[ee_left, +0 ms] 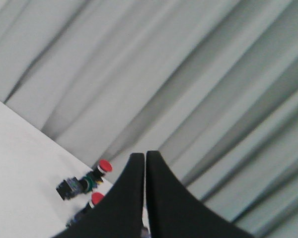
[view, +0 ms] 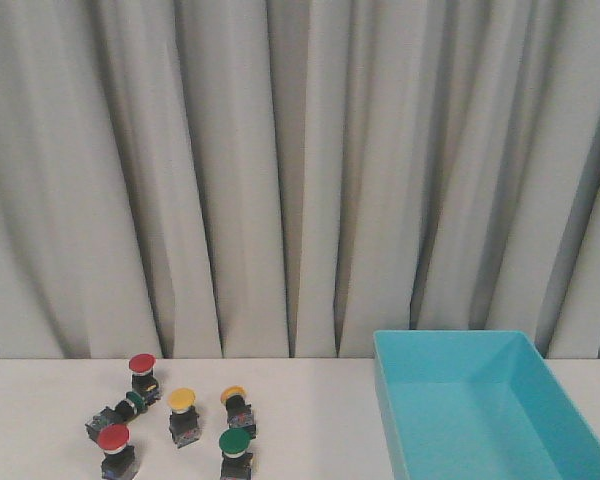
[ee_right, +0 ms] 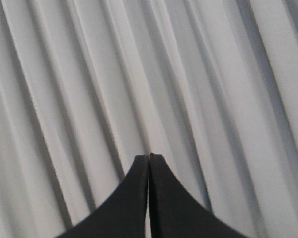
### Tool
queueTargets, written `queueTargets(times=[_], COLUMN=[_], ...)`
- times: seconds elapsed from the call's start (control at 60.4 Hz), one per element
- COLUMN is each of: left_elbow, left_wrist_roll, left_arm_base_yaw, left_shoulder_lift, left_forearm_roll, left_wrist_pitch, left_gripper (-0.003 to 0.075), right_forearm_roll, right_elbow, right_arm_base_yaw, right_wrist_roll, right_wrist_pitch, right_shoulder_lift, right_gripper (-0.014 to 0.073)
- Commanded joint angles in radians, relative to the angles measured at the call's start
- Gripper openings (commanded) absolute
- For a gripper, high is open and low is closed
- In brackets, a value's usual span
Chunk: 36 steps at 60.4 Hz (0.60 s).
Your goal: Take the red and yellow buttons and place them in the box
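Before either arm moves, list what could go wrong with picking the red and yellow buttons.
1. The buttons sit crowded: a green button stands close beside the yellow buttons, so a grasp could nudge or catch the wrong one.
2. One button lies on its side among the red buttons and may roll.
3. The left gripper and right gripper are shut, so either must open first. The box sits across the table, a long carry.
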Motion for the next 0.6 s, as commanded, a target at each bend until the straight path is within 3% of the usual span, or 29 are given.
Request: queueTargets(times=[0.0, 0.132, 0.314, 0.447, 0.579], left_elbow=[-0.134, -0.307, -0.517, -0.641, -0.703], left_wrist_roll=[0.088, 0.249, 0.341, 0.399, 0.399], left_arm_base_yaw=[-0.001, -0.001, -0.001, -0.001, -0.001], left_shoulder_lift=[-0.009, 0.071, 0.291, 0.452, 0.556], left_forearm_roll=[0.091, 0.138, 0.140, 0.139, 0.128], left_wrist_pitch=[0.114, 0.281, 0.435, 0.516, 0.513], left_gripper=[-0.0004, 0.0007, 0.0071, 0.0195, 0.0345], right_forearm_roll=[-0.034, -0.035, -0.035, -0.045, -0.052], right_elbow=[-0.106, -0.163, -0.168, -0.168, -0.168], right_arm_base_yaw=[-0.001, -0.001, -0.001, -0.001, -0.001], right_wrist_roll=[-0.010, -0.012, -0.014, -0.022, -0.032], right_wrist_pitch=[0.030, 0.032, 0.022, 0.022, 0.027], right_shoulder_lift=[0.098, 0.216, 0.305, 0.314, 0.314], right_gripper=[-0.0004, -0.0002, 0.0023, 0.0081, 0.0172])
